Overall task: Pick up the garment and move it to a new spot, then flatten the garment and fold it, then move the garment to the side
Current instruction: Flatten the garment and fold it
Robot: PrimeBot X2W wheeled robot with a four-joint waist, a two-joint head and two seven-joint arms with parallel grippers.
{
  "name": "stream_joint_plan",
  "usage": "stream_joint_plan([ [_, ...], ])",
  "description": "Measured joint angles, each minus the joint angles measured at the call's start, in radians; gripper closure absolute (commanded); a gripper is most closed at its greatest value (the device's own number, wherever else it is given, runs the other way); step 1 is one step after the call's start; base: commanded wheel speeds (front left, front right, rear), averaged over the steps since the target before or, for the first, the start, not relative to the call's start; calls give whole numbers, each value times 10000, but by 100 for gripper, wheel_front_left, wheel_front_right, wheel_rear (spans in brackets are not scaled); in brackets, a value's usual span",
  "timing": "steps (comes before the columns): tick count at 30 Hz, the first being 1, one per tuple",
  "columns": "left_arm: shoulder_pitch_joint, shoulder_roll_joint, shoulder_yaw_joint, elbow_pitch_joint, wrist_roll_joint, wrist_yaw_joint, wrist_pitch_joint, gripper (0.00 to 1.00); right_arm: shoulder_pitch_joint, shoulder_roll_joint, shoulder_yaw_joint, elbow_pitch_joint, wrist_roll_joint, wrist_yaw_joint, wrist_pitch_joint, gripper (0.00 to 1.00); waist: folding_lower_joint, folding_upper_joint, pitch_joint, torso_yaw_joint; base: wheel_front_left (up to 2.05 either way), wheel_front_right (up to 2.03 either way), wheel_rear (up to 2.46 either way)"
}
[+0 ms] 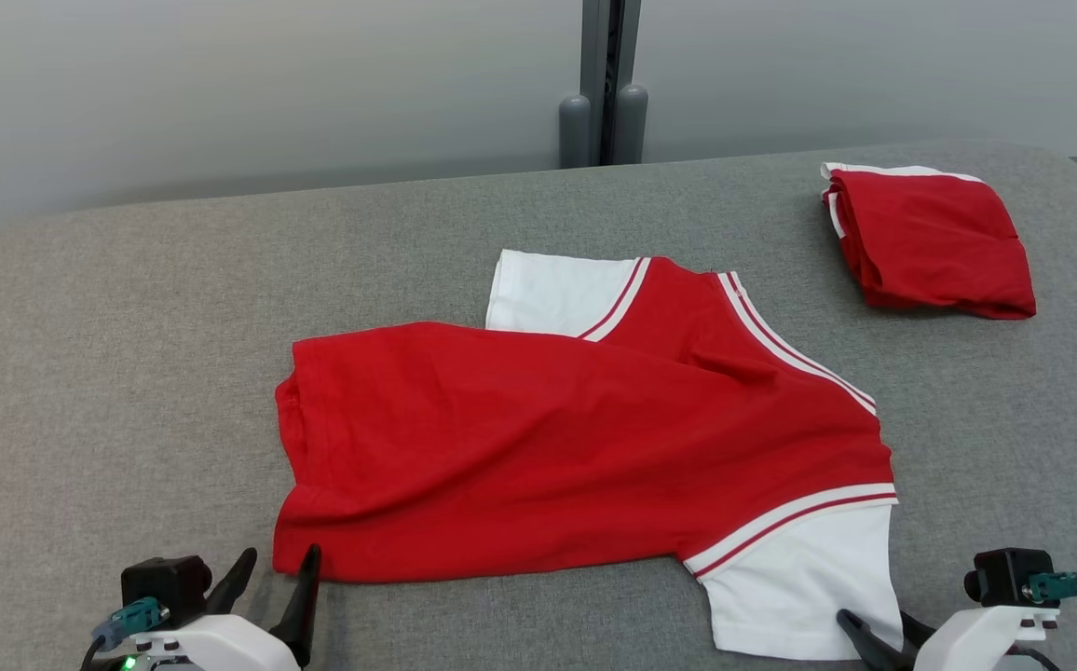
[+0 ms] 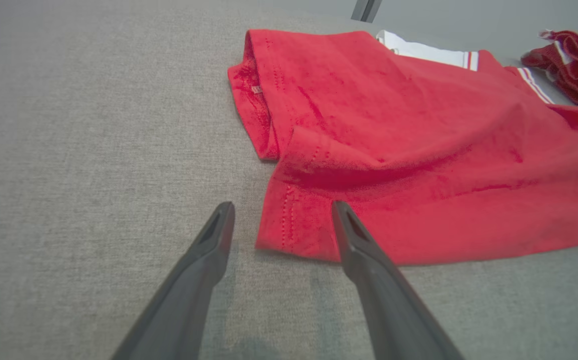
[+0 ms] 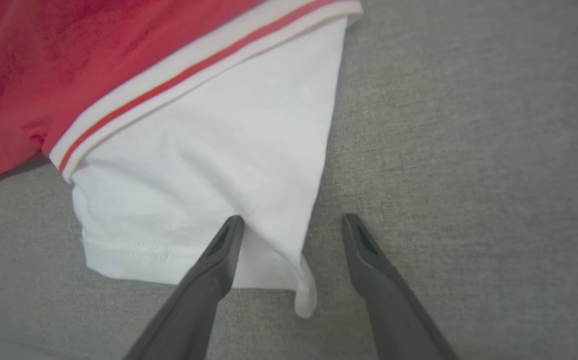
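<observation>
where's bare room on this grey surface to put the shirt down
Widest bare stretch: the left of the grey surface, beside the red hem of the shirt. A narrower strip runs behind the shirt, left of the folded red garment. The right is crowded: that garment at the back, the right gripper at the white sleeve.

a grey fabric-covered surface (image 1: 129, 308) carries two garments. a red shirt (image 1: 548, 447) with white sleeves lies spread out flat just ahead of both grippers: its red hem corner is at the left gripper (image 2: 283, 205) tips and its near white sleeve (image 3: 209, 165) is at the right gripper (image 3: 293, 219) tips. a folded red garment (image 1: 930, 242) lies far beyond the right gripper, apart from the shirt.
</observation>
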Motion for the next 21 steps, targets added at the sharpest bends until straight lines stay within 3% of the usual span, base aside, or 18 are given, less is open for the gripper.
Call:
stream_joint_plan([
  [9,-166,98,-299,587,-320,-190,978,0,-155,-153,541,27,487,-17,2,0,0,0,-28,-49,0,0,0],
  [15,-507,107,-286,848,-345,-207,907,0,-180,-226,940,-115,842,-17,2,0,0,0,21,-108,0,0,0],
  [16,-548,107,-284,903,-345,-207,871,0,-183,-234,999,-140,882,-17,2,3,0,0,36,-105,0,0,0],
  [18,-608,100,-301,1047,-384,-234,848,0,-185,-253,1083,-167,999,-15,2,18,0,0,58,-90,0,0,0],
  [21,-752,98,-336,1235,-414,-274,832,0,-207,-268,1256,-174,1116,-15,2,54,-1,0,62,-85,0,0,0],
])
